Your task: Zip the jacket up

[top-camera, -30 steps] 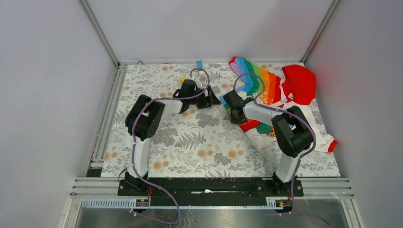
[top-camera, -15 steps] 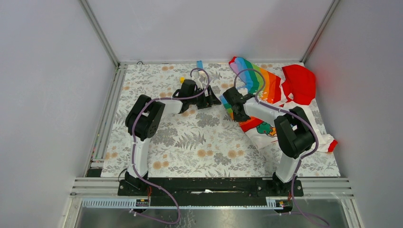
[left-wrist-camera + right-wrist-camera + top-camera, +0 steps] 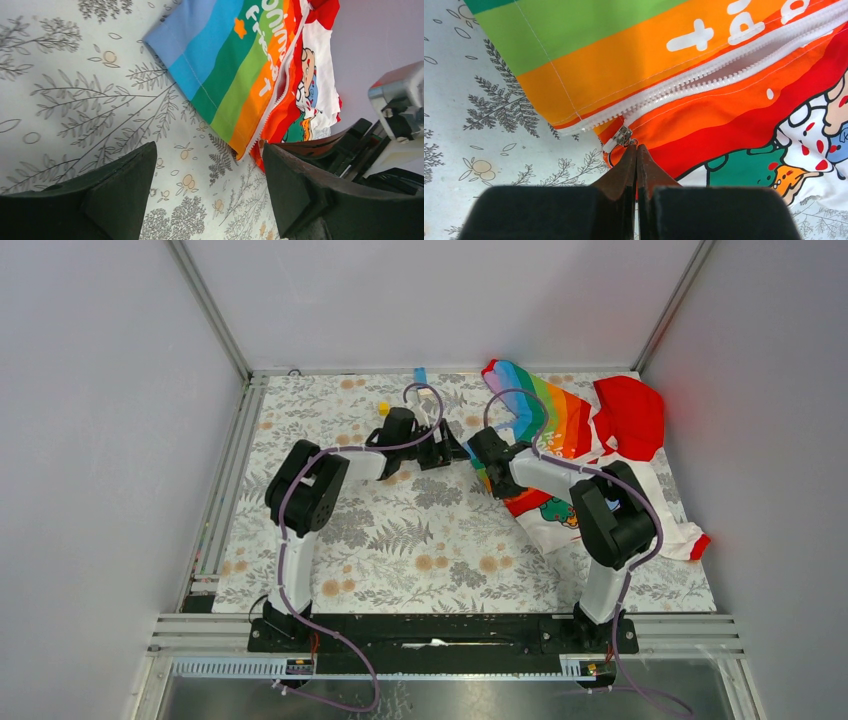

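Observation:
The jacket lies at the back right of the table, rainbow panel spread out, red hood toward the right wall. Its white zipper is open along its length, with the metal slider at the bottom hem corner. My right gripper is shut, its tips holding the slider's small metal pull; the white zipper end piece lies to their left. My left gripper is open and empty above the cloth, just left of the hem corner of the jacket. In the top view the left gripper and the right gripper nearly meet.
A floral tablecloth covers the table. A small yellow object and a blue strip lie at the back, behind the left arm. Grey walls enclose three sides. One red cuff lies near the right edge.
The right gripper has shifted slightly right along the jacket's hem. The left gripper has edged right toward the jacket corner.

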Tool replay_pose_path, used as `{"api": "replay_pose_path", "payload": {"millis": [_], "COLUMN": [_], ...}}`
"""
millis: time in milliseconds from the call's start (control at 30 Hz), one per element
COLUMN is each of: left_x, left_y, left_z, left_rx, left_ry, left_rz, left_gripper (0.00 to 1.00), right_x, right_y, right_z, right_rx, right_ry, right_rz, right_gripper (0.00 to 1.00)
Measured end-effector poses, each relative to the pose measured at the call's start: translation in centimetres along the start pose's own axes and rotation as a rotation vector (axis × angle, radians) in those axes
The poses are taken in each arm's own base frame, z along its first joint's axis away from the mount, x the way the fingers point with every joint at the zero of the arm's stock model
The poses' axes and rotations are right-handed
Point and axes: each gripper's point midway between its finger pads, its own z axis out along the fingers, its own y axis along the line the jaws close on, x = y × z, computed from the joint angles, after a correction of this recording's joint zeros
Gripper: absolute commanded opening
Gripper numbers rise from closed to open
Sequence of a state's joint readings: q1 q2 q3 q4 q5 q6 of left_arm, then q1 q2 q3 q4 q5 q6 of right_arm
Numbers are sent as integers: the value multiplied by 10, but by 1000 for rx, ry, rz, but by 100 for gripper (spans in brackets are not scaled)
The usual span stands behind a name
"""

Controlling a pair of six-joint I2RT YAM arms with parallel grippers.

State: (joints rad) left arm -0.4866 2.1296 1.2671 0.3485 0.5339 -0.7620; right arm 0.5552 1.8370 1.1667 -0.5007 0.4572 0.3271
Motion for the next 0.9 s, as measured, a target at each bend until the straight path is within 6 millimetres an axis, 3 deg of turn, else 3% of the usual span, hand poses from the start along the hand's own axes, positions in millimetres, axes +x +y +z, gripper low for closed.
{"api": "replay_pose_path", "payload": {"millis": [267,367,567,767,900], "left_x": [15,25,42,45,48], "left_y": [-16,-19,-21,-21,-20], "left_z": [7,10,14,18,20], "left_rx": [29,35,22,3,-12], "left_ry": [28,42,63,51,49], "left_rz": [-1,4,11,30,57], "left_gripper": [76,73,63,50,47], "right_x": [8,12,18,26,12], "right_y": [-1,-1,-3,-24,-28], "right_z": [4,5,4,-5,-20], "right_rx": [-5,-8,-33,-132,-218], "right_ry": [14,24,30,-20,-107], "right_rz": [-49,-49,7,304,453], "right_gripper": [20,36,32,44,42]}}
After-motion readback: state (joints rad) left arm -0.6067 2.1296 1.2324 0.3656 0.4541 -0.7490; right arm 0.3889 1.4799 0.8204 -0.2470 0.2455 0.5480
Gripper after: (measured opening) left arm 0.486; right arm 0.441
